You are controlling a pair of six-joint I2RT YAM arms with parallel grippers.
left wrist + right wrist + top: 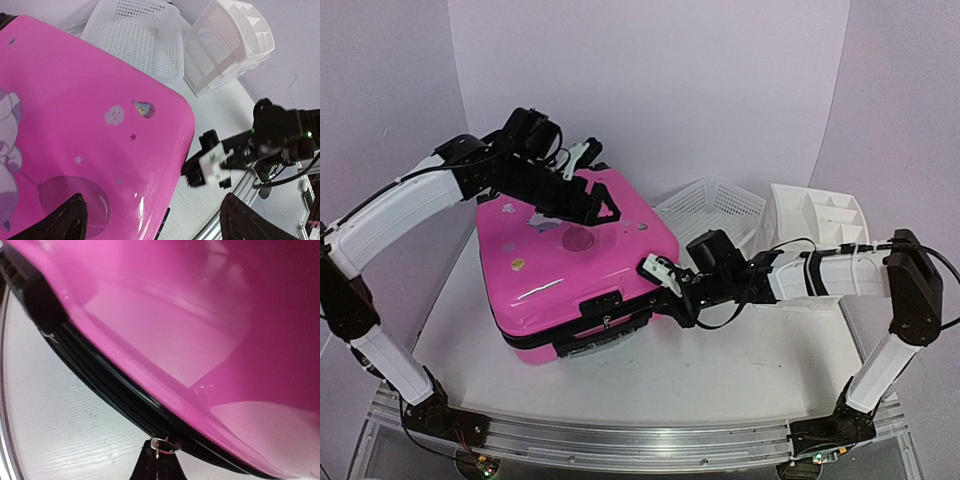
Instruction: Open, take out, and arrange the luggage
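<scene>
**Pale panels around a white bench**

Plain lavender-white backdrop panels close in the rear and both sides. The bench is white with a faint wood grain, and an aluminium rail runs along its near edge. The light is soft and even.

Left arm is reached forward, left gripper spread wide; right gripper is clamped on zipper pull.
</scene>
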